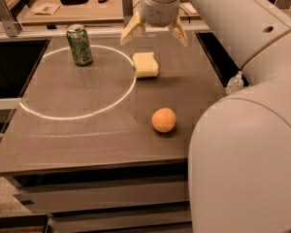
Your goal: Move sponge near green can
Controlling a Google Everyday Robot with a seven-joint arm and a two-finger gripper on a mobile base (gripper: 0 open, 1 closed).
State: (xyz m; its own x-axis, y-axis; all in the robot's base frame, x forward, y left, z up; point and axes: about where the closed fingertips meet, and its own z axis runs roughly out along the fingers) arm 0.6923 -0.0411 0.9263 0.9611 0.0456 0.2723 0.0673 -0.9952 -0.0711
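Observation:
The pale yellow sponge [145,64] lies flat on the grey table [87,115], on the right rim of a white circle. The green can [79,44] stands upright at the far left, inside the circle's far edge. My gripper [154,34] hangs above and just behind the sponge, fingers spread wide and empty, one tan fingertip [128,35] on each side. The sponge is apart from the can by about one can height.
An orange ball [163,120] sits on the table toward the front right. My white arm [242,130] fills the right side of the view. A wooden bench with clutter [72,4] stands behind the table. Dark gaps flank the table.

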